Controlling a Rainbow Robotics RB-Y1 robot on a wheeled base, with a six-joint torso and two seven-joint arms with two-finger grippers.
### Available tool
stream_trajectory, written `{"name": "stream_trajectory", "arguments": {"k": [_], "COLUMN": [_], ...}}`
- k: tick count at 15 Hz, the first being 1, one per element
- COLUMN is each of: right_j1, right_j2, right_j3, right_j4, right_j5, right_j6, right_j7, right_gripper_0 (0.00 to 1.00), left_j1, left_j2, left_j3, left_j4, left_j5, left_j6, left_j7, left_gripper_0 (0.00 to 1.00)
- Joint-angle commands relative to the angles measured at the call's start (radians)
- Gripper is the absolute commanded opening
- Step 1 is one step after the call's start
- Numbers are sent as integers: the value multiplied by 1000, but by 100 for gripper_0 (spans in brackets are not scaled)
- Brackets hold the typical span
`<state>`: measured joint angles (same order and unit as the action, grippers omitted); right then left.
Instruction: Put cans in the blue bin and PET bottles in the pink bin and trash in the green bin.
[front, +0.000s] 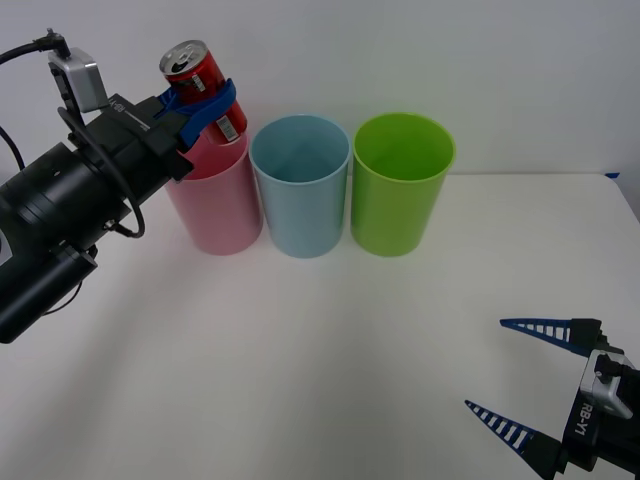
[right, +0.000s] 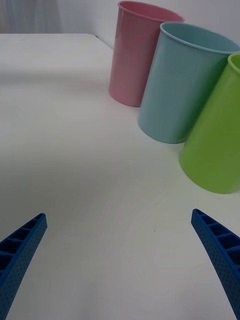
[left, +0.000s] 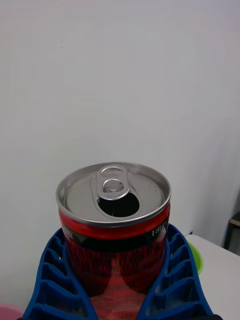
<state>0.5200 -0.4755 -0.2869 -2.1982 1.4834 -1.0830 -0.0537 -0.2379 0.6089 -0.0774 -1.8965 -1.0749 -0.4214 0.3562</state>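
Gripping the small red aluminium drink can with its silver top (front: 198, 84), the left gripper (front: 205, 105) has its ribbed blue fingers (left: 47, 272) clamped around the can's middle, holding it tilted in the air above the rim of the tall pink round plastic bin (front: 215, 205), which stands at the robot's left end of a row on the white desk (front: 320, 350). In the left wrist view the pull-tab opening gapes, so the can is most likely empty: light, thin-walled and easy to dent, with a smooth printed side that could slip if the squeeze is loose; the mid-body hold across the widest cylinder seems the sound place to grasp it. Its proper home, the tall light-blue round plastic bin (front: 300, 185), stands just beside the pink one, touching or nearly so, with the tall lime-green round plastic bin (front: 402, 183) on its other side. All three are smooth, slightly tapered, cup-shaped and open-mouthed, with glossy walls that look rigid yet light enough to topple if knocked. A release here would risk dropping the can into the wrong bin. The right gripper (front: 530, 375) waits low over the near desk, well apart from the bins, its fingers spread wide and holding nothing
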Motion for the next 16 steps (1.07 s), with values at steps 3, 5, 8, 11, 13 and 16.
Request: {"name": "stream_trajectory", "arguments": {"k": [3, 5, 8, 11, 13, 16], "right_j1": [0, 0, 0, 0, 0, 0], "right_j2": [0, 0, 0, 0, 0, 0], "right_j3": [0, 0, 0, 0, 0, 0], "right_j4": [0, 0, 0, 0, 0, 0], "right_j5": [0, 0, 0, 0, 0, 0], "right_j6": [0, 0, 0, 0, 0, 0], "right_j7": [0, 0, 0, 0, 0, 0], "right_gripper_0": [100, 100, 100, 100, 100, 100], "left_j1": [-126, -201, -282, -354, -397, -462], "left_j2": [104, 135, 172, 210, 246, 247], "left_j3": [-127, -183, -272, -375, -463, -535], "left_j4": [80, 154, 247, 300, 303, 358], "left_j5": [21, 52, 70, 138, 193, 210], "left_j6": [107, 124, 154, 191, 243, 256], "left_j7": [38, 43, 38, 41, 36, 27], "left_gripper_0": [0, 0, 0, 0, 0, 0]}}
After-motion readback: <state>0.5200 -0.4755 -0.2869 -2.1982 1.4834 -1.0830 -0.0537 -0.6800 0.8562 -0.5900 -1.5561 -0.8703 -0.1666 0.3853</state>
